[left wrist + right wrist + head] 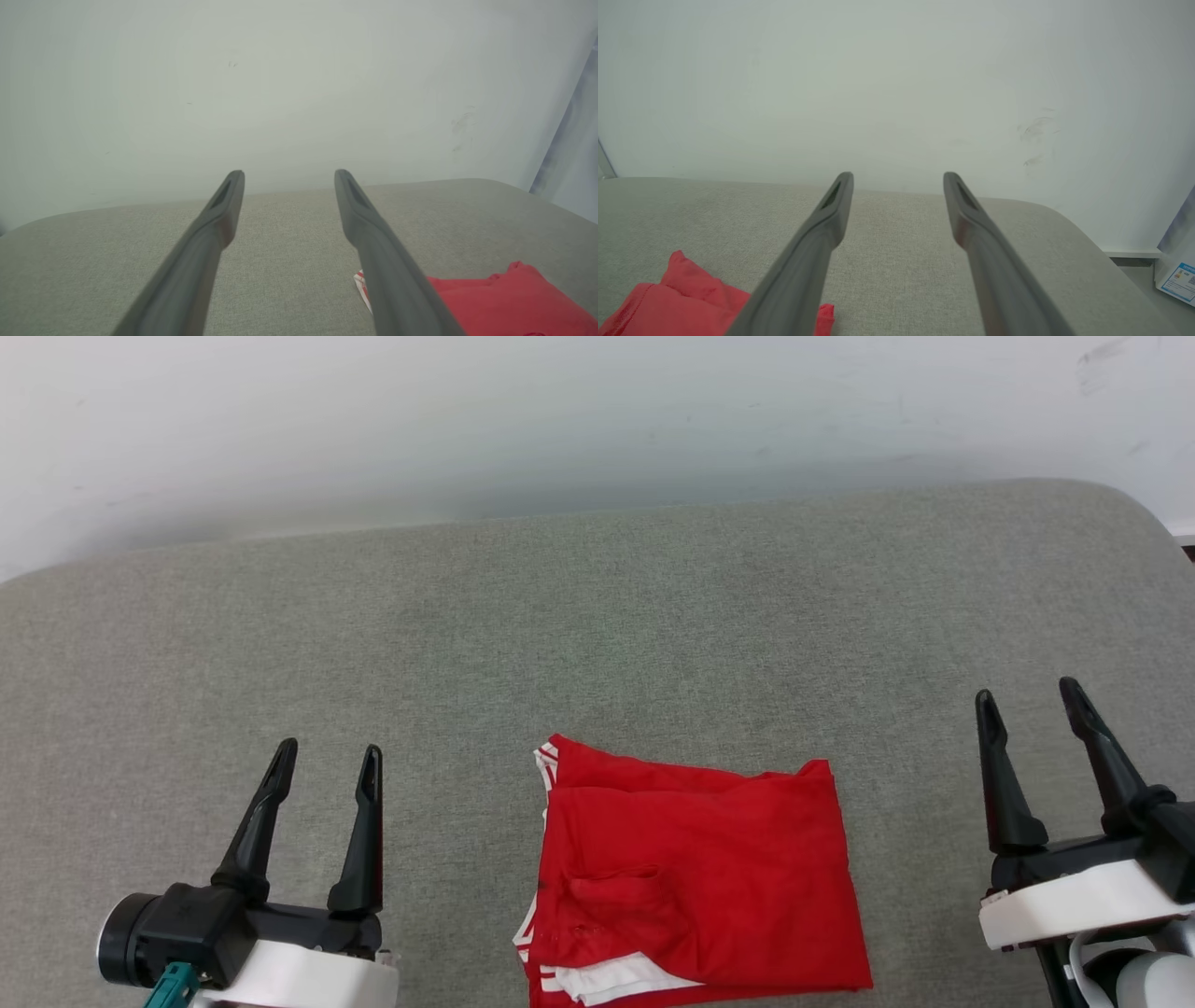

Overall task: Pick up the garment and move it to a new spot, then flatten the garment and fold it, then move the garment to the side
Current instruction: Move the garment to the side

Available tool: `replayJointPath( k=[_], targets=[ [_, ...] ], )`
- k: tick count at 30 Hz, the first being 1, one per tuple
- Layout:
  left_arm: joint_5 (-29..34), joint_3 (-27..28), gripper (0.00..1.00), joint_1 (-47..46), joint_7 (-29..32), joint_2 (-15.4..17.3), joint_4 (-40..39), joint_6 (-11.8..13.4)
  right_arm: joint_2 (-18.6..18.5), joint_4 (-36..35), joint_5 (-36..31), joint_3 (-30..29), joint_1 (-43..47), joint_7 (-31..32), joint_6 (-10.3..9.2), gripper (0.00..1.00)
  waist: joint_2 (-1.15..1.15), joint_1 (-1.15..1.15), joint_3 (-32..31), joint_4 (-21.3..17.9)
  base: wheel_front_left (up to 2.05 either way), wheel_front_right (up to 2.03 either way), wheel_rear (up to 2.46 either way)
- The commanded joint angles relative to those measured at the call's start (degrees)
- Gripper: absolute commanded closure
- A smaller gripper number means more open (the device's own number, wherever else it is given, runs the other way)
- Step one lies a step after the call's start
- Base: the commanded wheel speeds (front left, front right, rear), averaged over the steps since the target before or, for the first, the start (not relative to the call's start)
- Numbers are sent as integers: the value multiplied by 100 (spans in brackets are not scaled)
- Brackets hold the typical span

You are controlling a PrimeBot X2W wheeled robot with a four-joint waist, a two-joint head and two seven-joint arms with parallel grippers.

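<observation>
Grey cushion (280, 616) under folded red, white-trimmed garment (700, 877)

The red garment (695, 877) lies folded in a rough rectangle on the near part of the grey cushion (597, 616), white trim along its left edge.
</observation>
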Motion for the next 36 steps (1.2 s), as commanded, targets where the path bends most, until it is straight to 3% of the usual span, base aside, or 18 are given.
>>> replayJointPath(
  k=[1, 7, 16, 24, 30, 36],
  targets=[
    [-14, 1, 0, 29, -13, 22, 7, -6, -17, -6, 20, 17, 65, 25, -2, 0, 0, 0, 0, 6, 0, 0, 0],
    [-45, -29, 0, 26, -13, 55, 26, -6, -202, -35, 340, 319, 125, 756, -2, 0, 0, 0, 27, 49, 0, 0, 0],
    [-44, -98, 0, -79, -13, 87, 52, -6, -768, -405, 1216, 944, 241, 3439, -1, 0, 0, 0, 174, 128, 0, 0, 0],
    [-66, -192, 0, -204, -13, 112, 78, -6, -425, -550, 1498, 739, 150, 5401, -1, 0, 0, 0, 368, 293, 0, 0, 0],
    [-75, -294, 0, -344, -13, 104, 110, -6, -132, -91, 1324, 655, -52, 5997, -1, 0, 0, 0, 575, 533, 0, 0, 0],
    [-85, -309, 0, -426, -13, 92, 152, -6, 171, 764, 1154, 935, -270, 5865, 6, 0, 0, 0, 713, 787, 0, 0, 0]
  ],
)
